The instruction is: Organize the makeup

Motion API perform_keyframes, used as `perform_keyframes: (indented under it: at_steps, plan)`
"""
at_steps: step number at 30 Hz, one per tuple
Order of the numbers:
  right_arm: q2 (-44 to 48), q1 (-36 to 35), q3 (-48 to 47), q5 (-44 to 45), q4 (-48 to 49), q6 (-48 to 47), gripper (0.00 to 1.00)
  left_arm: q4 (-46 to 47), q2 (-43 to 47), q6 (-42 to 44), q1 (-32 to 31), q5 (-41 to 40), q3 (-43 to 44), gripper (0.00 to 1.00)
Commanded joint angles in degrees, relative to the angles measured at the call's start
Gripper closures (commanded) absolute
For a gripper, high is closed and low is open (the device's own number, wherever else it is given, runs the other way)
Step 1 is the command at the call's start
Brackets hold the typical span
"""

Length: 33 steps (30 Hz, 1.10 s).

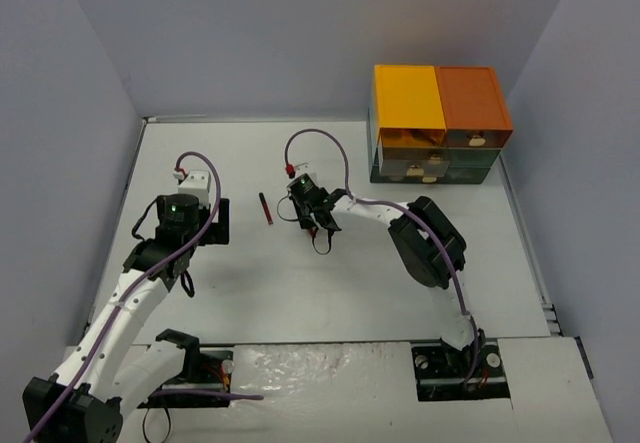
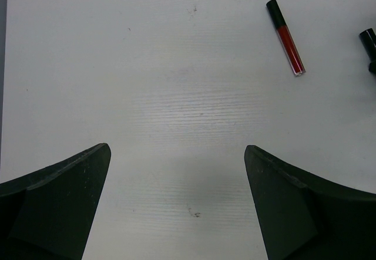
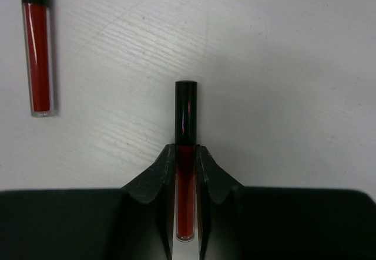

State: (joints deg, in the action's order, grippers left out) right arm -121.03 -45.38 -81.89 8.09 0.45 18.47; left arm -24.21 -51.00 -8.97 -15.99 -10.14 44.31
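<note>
Two pieces of the makeup show, both dark red sticks with black caps. One stick (image 3: 185, 113) is clamped lengthwise between the fingers of my right gripper (image 3: 186, 151), which is shut on it; its black cap pokes out ahead of the fingertips, low over the table. The other stick (image 1: 265, 208) (image 2: 286, 38) (image 3: 38, 60) lies loose on the white table just left of the right gripper (image 1: 312, 218). My left gripper (image 2: 177, 148) (image 1: 208, 221) hangs wide open over bare table at the left, holding nothing. No other makeup is in view.
A drawer unit (image 1: 440, 123) with a yellow and an orange top stands at the back right corner. Grey walls close in the white table (image 1: 300, 293) on three sides. A black rounded part (image 2: 369, 40) shows at the right edge of the left wrist view.
</note>
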Motion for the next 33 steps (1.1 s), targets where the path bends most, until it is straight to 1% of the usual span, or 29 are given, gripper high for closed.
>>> perform_keyframes:
  at_steps: [1,5,7,11,13,15,16,20,22,24,27,31,33]
  plan:
    - [7.9,1.0,2.4,-1.0,-1.1,-7.0,0.98,2.6,-0.2,0.3,0.4,-0.8,2.2,0.03]
    - [18.1,3.2,-0.1,-6.5,-3.8,-16.3,1.0,2.7,-0.4,0.4,0.5,-0.7,2.3,0.03]
    - [23.5,4.5,-3.4,-7.6,-7.7,-23.8,1.0,2.5,-0.4,0.4,0.5,-0.9,2.2,0.03]
    - [30.6,11.4,-7.9,-12.0,-12.9,-35.9,1.0,2.5,-0.2,0.4,0.5,-1.0,2.3,0.03]
    - [34.1,13.9,-8.6,-11.3,-13.8,-43.9,1.0,2.6,0.0,0.4,0.5,-1.1,2.3,0.03]
    - [37.7,16.0,-8.3,-10.3,-14.0,-49.4,1.0,2.5,0.1,0.4,0.5,-1.1,2.2,0.03]
    - [38.3,17.5,-8.2,-10.4,-14.1,-51.0,1.0,2.5,0.2,0.4,0.5,-1.2,2.2,0.03]
    - [39.6,27.9,-6.7,-20.6,-14.2,-56.5,1.0,2.6,0.3,0.4,0.5,-1.1,2.3,0.03]
    - [38.9,31.5,-6.1,-23.2,-14.2,-58.3,1.0,2.5,0.4,0.4,0.5,-1.1,2.3,0.03]
    - [38.2,32.9,-5.5,-26.3,-14.2,-60.8,1.0,2.5,0.5,0.4,0.5,-1.1,2.2,0.03]
    - [36.0,35.6,-4.8,-31.3,-14.1,-61.9,0.97,2.5,0.5,0.5,0.5,-1.1,2.2,0.03]
    - [33.1,36.7,-4.4,-33.4,-14.2,-62.9,0.93,2.5,0.8,0.4,0.5,-1.3,2.2,0.03]
    - [32.9,36.6,-4.8,-34.2,-14.1,-62.4,0.65,2.6,0.9,0.5,0.5,-1.3,2.2,0.03]
